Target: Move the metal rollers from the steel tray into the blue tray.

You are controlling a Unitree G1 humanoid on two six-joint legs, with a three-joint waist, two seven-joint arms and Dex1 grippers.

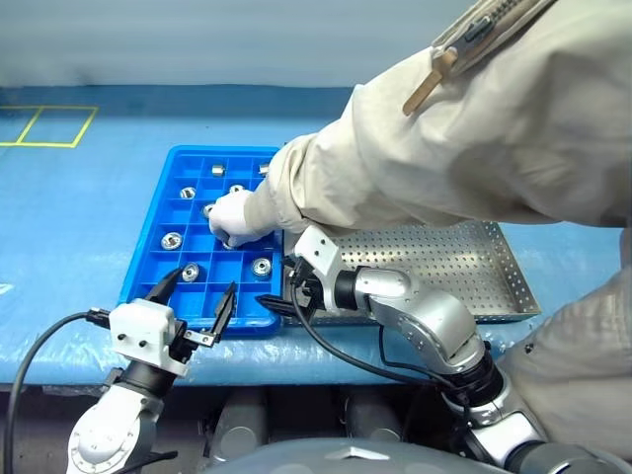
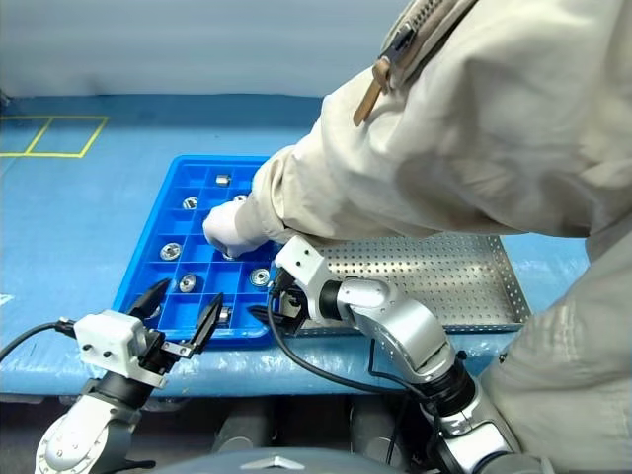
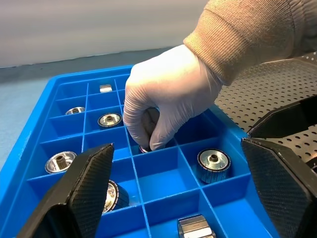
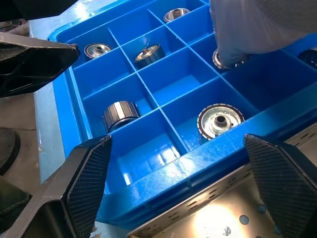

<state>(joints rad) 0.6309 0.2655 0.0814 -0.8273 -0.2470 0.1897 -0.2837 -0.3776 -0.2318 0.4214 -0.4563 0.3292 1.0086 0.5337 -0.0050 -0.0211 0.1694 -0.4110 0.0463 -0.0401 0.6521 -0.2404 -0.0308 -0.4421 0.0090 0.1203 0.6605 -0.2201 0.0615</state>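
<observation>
We hold the left tool and right tool wide and empty at the blue tray while a gloved hand seats one of the metal rollers.

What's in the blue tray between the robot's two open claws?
In the left wrist view, a person's gloved hand reaches into the blue tray between the left gripper's fingers, touching a metal roller. Other rollers sit around it.

No readable text, label or number on anything.
</observation>
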